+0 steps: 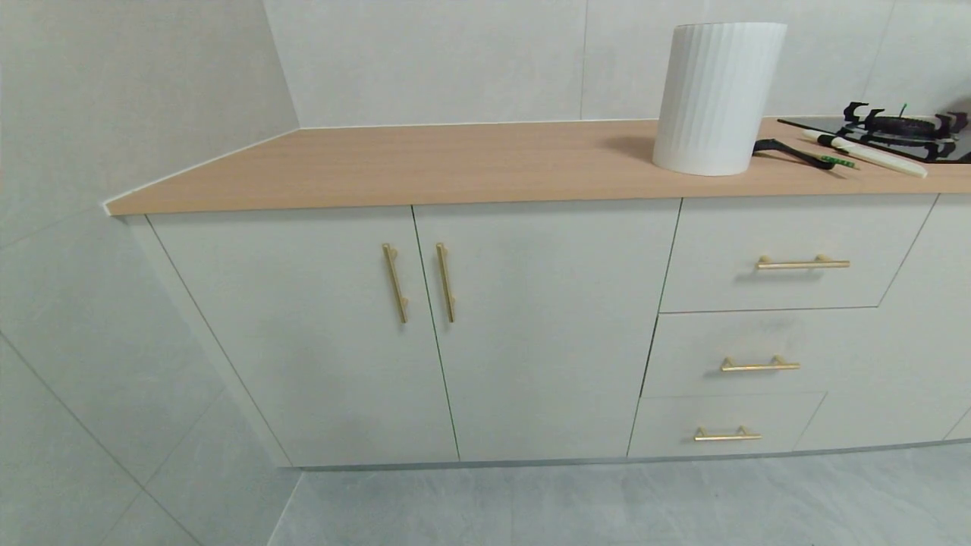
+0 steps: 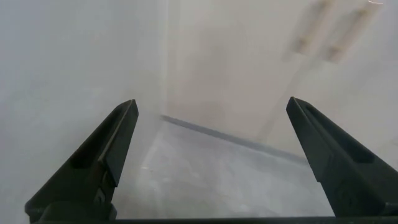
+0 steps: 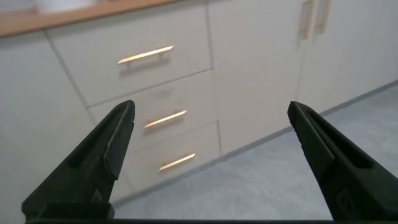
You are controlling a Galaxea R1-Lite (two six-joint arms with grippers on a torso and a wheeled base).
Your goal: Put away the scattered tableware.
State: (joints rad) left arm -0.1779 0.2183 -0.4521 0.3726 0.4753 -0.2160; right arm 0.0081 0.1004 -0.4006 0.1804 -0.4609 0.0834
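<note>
On countertop [image 1: 455, 163], right end: black utensil [image 1: 790, 150] and white knife [image 1: 872, 156] are laid beside ribbed canister [image 1: 717, 95]; left gripper [image 2: 212, 101], right gripper [image 3: 211, 104] are held spread.

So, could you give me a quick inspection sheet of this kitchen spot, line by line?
Surface: wooden countertop.
Job's things: black utensil and white-handled utensil lying next to the white ribbed container.
Clutter: nothing seen.
Grippers: left gripper open, right gripper open, both holding nothing.
Cables: nothing seen.
Surroundings: hob at the right; cabinet doors and three drawers shut; tiled walls and floor.
</note>
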